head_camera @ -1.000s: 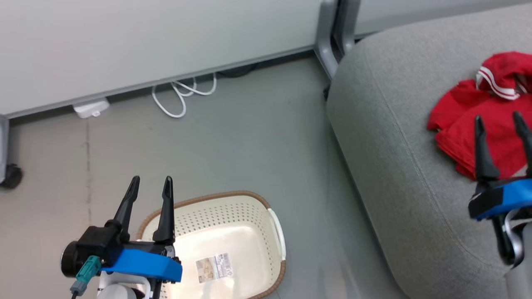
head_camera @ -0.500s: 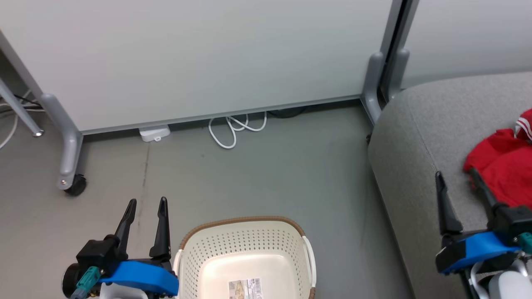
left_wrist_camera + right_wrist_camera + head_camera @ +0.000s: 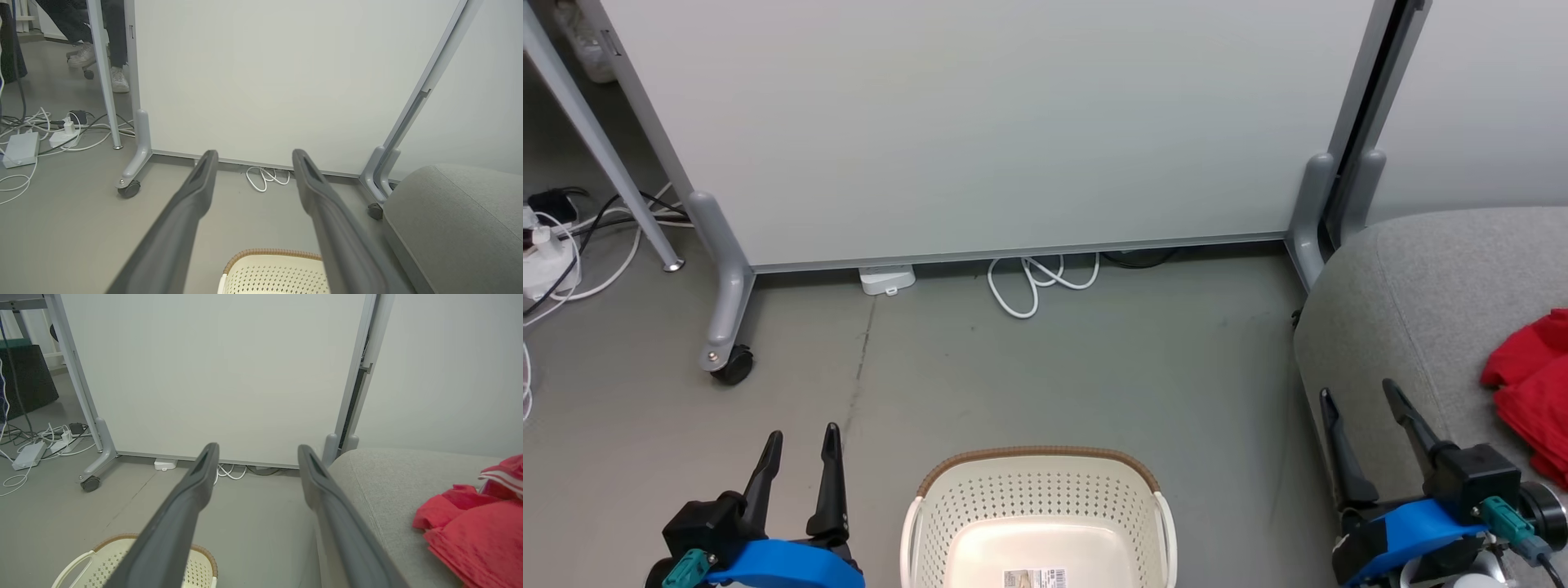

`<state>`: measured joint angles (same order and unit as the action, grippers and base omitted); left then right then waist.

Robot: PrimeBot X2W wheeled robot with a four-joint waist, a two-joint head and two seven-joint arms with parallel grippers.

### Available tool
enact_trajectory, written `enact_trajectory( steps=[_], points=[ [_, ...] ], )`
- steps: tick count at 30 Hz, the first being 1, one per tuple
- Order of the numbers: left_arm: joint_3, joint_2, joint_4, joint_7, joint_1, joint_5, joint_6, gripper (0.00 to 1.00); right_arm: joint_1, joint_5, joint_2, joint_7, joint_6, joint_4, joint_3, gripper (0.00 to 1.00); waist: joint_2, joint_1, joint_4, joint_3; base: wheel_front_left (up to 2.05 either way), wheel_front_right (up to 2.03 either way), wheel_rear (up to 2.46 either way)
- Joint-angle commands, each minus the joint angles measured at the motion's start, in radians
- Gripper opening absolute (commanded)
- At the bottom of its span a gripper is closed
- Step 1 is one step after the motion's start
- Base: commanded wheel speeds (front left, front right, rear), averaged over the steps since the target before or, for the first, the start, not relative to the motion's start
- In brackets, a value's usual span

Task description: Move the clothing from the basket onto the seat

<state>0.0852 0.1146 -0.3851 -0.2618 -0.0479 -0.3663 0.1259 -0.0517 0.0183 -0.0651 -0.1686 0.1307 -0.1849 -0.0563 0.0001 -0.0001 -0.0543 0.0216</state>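
Note:
The cream basket point(image 3: 1037, 506) with its brown rim stands on the floor at the bottom middle, with only a sticker on its bottom. Red clothing point(image 3: 1531, 392) lies on the grey seat point(image 3: 1421, 302) at the right edge; the right wrist view shows the clothing point(image 3: 478, 522) with white stripes on the seat point(image 3: 384, 486). My left gripper point(image 3: 800, 441) hangs open to the left of the basket, empty. At the seat's front corner my right gripper point(image 3: 1360, 396) is open, holding nothing. In the left wrist view the basket point(image 3: 278, 269) sits below my fingers.
A pale partition panel point(image 3: 1013, 122) on grey legs with a castor point(image 3: 734, 367) stands behind. A white cable loop point(image 3: 1037, 282) and a small white box point(image 3: 887, 279) lie at its foot. Cables and power strips point(image 3: 547, 253) lie far left. A person's feet point(image 3: 102, 69) show behind the panel.
The head camera has swung left and tilted up, so the seat and clothing slid to the right edge. My right gripper has drawn back off the clothing to the seat's corner. Both grippers stay open.

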Motion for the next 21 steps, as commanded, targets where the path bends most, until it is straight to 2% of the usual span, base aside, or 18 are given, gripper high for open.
enact_trajectory(
  steps=[1, 21],
  points=[
    [0.000, 0.006, -0.007, -0.005, 0.004, 0.004, 0.008, 1.00, 0.020, -0.005, 0.005, -0.003, 0.000, -0.005, 0.002, 1.00, -0.0001, 0.0001, -0.006, 0.004, 0.00, 0.00, 0.00],
    [0.009, -0.006, -0.023, -0.005, 0.022, 0.049, 0.008, 1.00, 0.035, 0.025, 0.016, -0.019, 0.000, -0.037, 0.012, 1.00, -0.0001, 0.0001, -0.029, 0.027, 0.00, 0.00, 0.00]
  ],
)
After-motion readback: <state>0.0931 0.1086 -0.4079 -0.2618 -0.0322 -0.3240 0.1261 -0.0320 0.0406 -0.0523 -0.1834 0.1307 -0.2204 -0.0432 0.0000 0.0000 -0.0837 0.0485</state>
